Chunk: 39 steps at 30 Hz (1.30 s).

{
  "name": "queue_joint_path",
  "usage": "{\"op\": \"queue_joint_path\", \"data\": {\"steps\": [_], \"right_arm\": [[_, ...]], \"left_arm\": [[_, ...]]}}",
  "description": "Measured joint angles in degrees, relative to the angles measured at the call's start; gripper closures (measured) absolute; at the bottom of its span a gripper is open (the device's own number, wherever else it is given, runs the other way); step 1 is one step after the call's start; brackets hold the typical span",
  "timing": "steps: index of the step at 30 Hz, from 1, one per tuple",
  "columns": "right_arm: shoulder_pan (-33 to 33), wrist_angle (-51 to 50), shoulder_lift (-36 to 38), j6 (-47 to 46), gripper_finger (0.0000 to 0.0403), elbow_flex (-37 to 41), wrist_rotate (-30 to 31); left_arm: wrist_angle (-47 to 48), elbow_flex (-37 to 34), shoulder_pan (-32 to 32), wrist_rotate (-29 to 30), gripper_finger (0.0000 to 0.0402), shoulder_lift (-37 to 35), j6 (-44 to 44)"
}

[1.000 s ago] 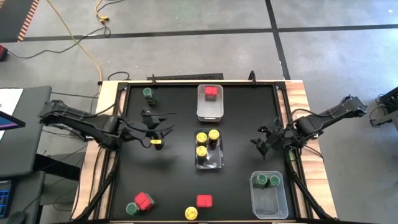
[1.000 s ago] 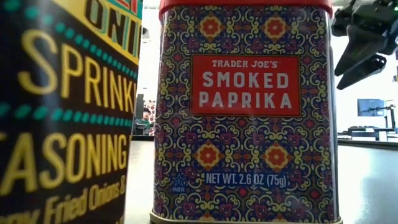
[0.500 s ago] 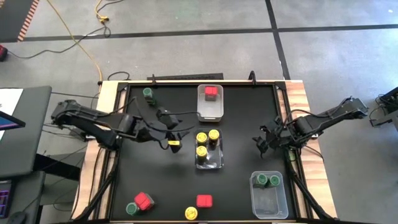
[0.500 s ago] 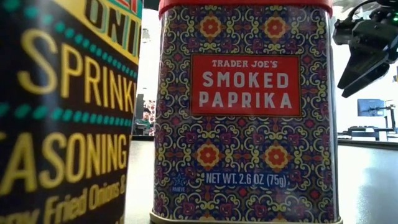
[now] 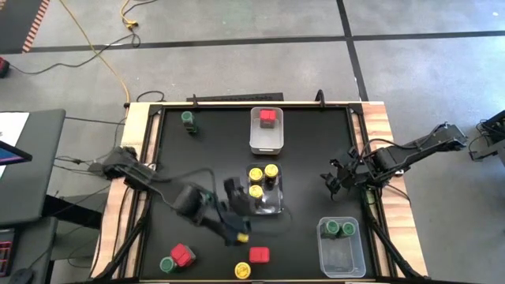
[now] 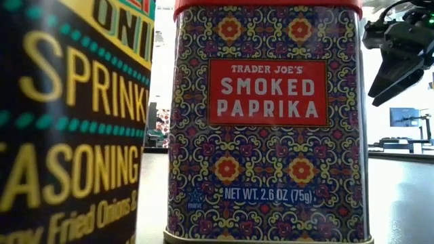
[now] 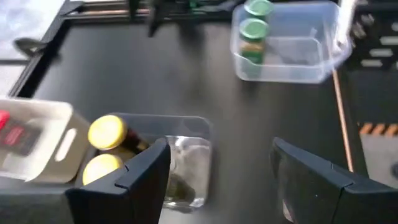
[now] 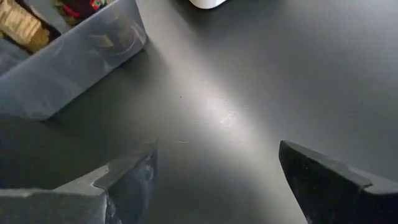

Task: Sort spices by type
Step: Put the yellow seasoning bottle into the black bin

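The spices: three yellow-lidded jars point(image 5: 263, 178) stand in the centre clear bin point(image 5: 271, 207). A red tin point(image 5: 268, 117) is in the far bin, and two green-lidded jars point(image 5: 339, 229) are in the near-right bin. Loose on the table are a green jar point(image 5: 188, 118) at the far left, and a green jar point(image 5: 167, 265), two red tins point(image 5: 183, 255) point(image 5: 259, 255) and a yellow jar point(image 5: 242, 270) by the near edge. My left gripper point(image 5: 238, 233) point(image 7: 221, 168) hovers open beside the centre bin's near-left corner. My right gripper point(image 5: 335, 180) point(image 8: 217, 180) is open at the right side, holding nothing.
The table is a black mat point(image 5: 213, 142) framed by wooden edges. In the low view a red-lidded paprika tin point(image 6: 264, 122) and a dark-labelled jar point(image 6: 68, 122) fill the front. Bare mat lies between the centre bin and the loose spices by the near edge.
My left gripper has swung from the table's left-centre toward the right and the near edge, ending beside the centre bin's near-left corner. Its fingers have stayed apart. No spice has moved.
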State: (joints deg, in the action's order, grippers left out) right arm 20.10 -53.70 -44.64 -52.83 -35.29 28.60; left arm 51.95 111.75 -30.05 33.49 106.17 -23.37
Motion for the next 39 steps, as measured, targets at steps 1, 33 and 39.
{"op": "queue_joint_path", "data": {"steps": [1, 33, 39], "right_arm": [[0.0, 0.0, 0.0, 1.1, 0.0046, 0.0, 0.0], [0.0, -4.6, 0.1, 5.5, 0.0046, 0.0, -0.2], [0.0, -4.6, 0.1, 5.3, 0.0046, 0.0, -0.2]], "left_arm": [[0.8, 1.7, -0.8, 0.0, 0.0141, 1.6, 0.4], [7.8, 17.5, -11.0, -12.8, 0.0141, 19.6, -17.0], [8.9, 17.4, -11.7, -12.8, 0.0141, 19.6, -16.9]]}}
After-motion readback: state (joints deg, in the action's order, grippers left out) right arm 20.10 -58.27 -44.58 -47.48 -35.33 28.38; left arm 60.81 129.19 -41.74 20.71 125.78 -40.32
